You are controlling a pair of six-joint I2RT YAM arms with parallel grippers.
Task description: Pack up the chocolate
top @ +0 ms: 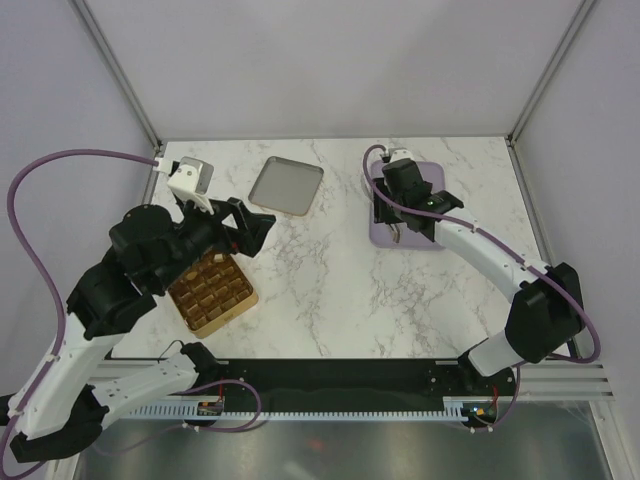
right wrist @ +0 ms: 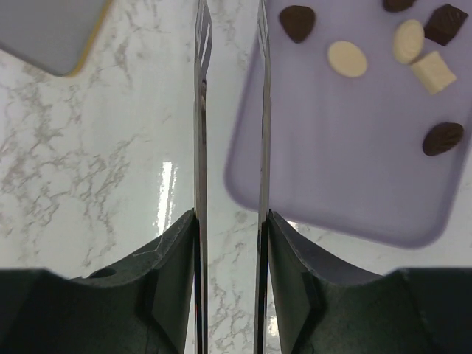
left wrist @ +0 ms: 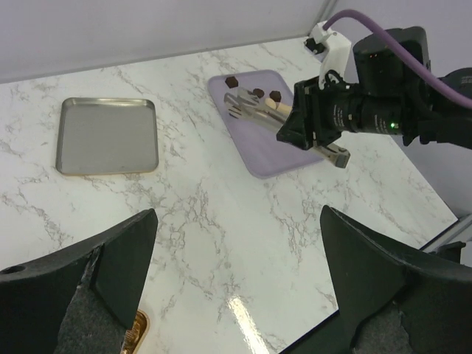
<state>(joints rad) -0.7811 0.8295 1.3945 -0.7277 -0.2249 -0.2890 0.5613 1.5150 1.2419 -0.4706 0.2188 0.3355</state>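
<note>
Several tiny chocolate pieces, dark brown (right wrist: 297, 22) and cream-white (right wrist: 346, 58), lie at the far end of the flat lilac tray (right wrist: 346, 162). My right gripper (right wrist: 230, 221) is shut on a pair of metal tongs (right wrist: 200, 110). The tong blades stand apart with nothing between them, over the tray's left edge. The tongs (left wrist: 254, 110) also show in the left wrist view, above the tray near the chocolate (left wrist: 258, 92). My left gripper (left wrist: 240, 280) is open and empty, held over the table beside the gold box (top: 210, 292).
A flat silver tray (top: 286, 186) lies at the back middle of the marble table. The gold box with brown grid compartments sits at the front left under my left arm. The lilac tray (top: 385, 240) is at the back right.
</note>
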